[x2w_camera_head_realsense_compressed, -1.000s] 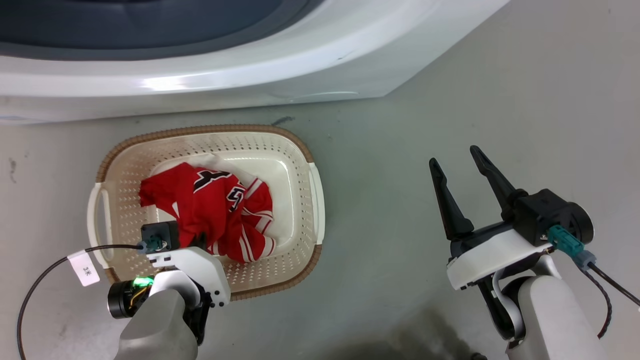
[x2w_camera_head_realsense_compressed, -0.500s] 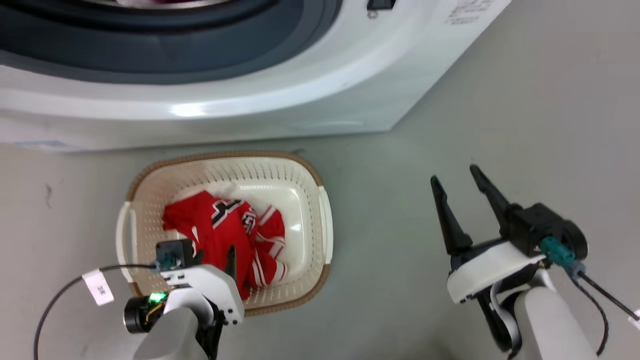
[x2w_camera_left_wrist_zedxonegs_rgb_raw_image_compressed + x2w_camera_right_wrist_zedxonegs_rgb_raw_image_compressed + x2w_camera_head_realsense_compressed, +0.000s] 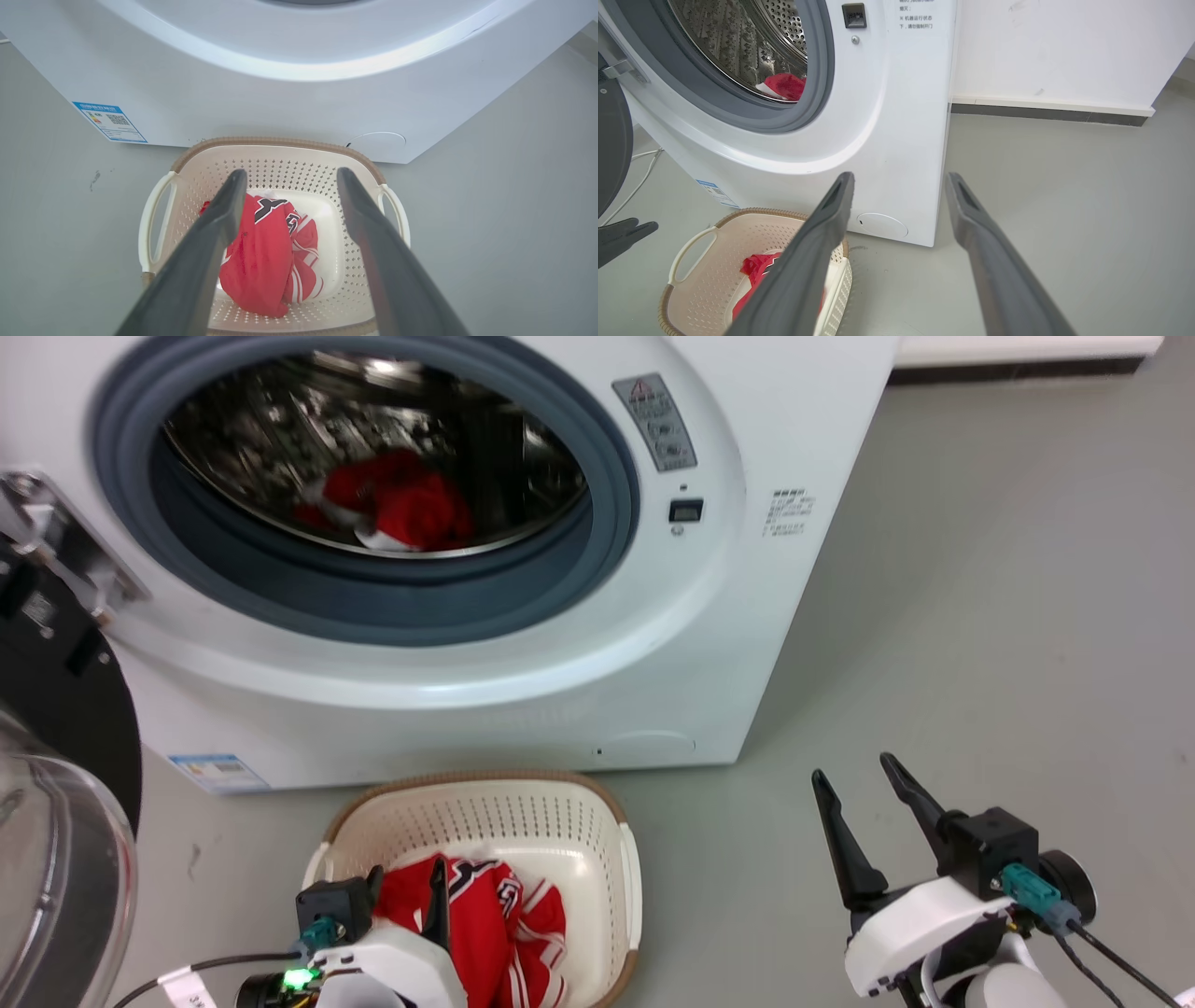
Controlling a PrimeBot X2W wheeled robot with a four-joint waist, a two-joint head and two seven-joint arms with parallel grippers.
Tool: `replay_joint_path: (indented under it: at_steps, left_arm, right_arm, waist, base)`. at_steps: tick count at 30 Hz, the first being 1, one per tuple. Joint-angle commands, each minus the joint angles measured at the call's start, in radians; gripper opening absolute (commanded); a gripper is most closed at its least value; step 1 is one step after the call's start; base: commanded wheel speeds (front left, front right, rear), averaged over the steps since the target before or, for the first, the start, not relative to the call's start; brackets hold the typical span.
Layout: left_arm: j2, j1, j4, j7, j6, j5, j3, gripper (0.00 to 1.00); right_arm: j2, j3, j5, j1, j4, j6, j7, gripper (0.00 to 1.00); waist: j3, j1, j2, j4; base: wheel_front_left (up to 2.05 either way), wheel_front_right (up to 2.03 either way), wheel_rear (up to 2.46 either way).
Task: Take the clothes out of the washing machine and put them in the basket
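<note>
The washing machine [image 3: 747, 569] stands open, and one red garment [image 3: 401, 509] lies in its steel drum, also seen as the red garment [image 3: 784, 85] in the right wrist view. The cream basket [image 3: 485, 793] sits on the floor before it, holding the red jersey [image 3: 504, 915]. My left gripper [image 3: 406, 885] hovers open over the basket's near side, with nothing between its fingers. From that wrist, the left gripper [image 3: 290, 173] frames the jersey [image 3: 261, 261] in the basket [image 3: 280, 142]. My right gripper [image 3: 851, 768] is open and empty over bare floor right of the basket.
The black-rimmed glass door [image 3: 56, 756] hangs open at the left, close to the basket. Grey floor stretches to the right of the machine up to a white wall with a dark baseboard [image 3: 1045, 112]. A white cable [image 3: 640, 172] lies on the floor left of the machine.
The head camera has tilted up, bringing the drum into view. My left gripper has lifted off the jersey, both fingers now showing apart. The jersey stays in the basket. The right gripper has risen too, still open.
</note>
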Motion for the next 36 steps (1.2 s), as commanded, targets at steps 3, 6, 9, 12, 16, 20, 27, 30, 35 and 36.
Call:
replay_joint_path:
  at_steps: [3,6,9,12,16,20,27,30,35,36]
  left_arm:
    - [-0.002,0.035,-0.051,-0.002,0.01,0.019,0.009,1.0]
    - [-0.002,0.064,-0.114,-0.002,0.021,0.045,0.016,1.0]
    - [-0.002,0.069,-0.172,-0.002,0.027,0.07,0.02,1.0]
    - [0.002,0.044,-0.209,-0.002,0.024,0.093,0.023,1.0]
    - [0.02,-0.013,-0.23,-0.002,0.013,0.116,0.029,1.0]
    - [0.049,-0.104,-0.218,-0.002,0.0,0.139,0.028,1.0]
    - [0.142,-0.381,-0.058,0.003,-0.038,0.184,0.005,1.0]
    - [0.18,-0.479,0.021,0.03,-0.044,0.196,-0.002,1.0]
    - [0.253,-0.628,0.152,0.08,-0.054,0.216,-0.011,1.0]
    - [0.267,-0.651,0.175,0.088,-0.054,0.22,-0.013,1.0]
  right_arm:
    - [0.001,-0.006,-0.013,0.03,-0.018,-0.001,0.01,1.0]
    - [0.001,-0.015,-0.031,0.064,-0.043,-0.001,0.028,1.0]
    - [0.001,-0.018,-0.045,0.092,-0.073,-0.001,0.048,1.0]
    - [0.001,-0.021,-0.053,0.11,-0.1,-0.001,0.066,1.0]
    - [0.001,-0.018,-0.055,0.124,-0.128,-0.001,0.083,1.0]
    - [0.001,-0.01,-0.049,0.118,-0.148,-0.001,0.087,1.0]
    - [0.001,0.024,-0.022,0.06,-0.154,-0.001,0.068,1.0]
    - [0.001,0.035,-0.011,0.035,-0.148,-0.001,0.056,1.0]
    - [0.001,0.056,0.009,-0.011,-0.13,-0.001,0.025,1.0]
    - [0.001,0.063,0.016,-0.019,-0.122,-0.001,0.02,1.0]
  waist:
    - [-0.082,0.0001,0.0,0.005]
    - [-0.123,0.0001,0.0,0.006]
    - [-0.148,0.0001,0.0,0.005]
    - [-0.162,0.0001,0.0,0.002]
    - [-0.162,0.0001,0.0,-0.006]
    - [-0.14,0.0001,0.0,-0.022]
    - [-0.023,0.0001,0.0,-0.09]
    - [0.03,0.0001,0.0,-0.118]
    - [0.116,0.0001,0.0,-0.167]
    - [0.129,0.0001,0.0,-0.178]
  base:
    - [0.0,0.0,0.0]
    - [0.0,0.0,0.0]
    - [0.0,0.0,0.0]
    - [0.0,0.0,0.0]
    - [0.0,0.0,0.0]
    - [0.0,0.0,0.0]
    - [0.0,0.0,0.0]
    - [0.0,0.0,0.0]
    - [0.0,0.0,0.0]
    - [0.0,0.0,0.0]
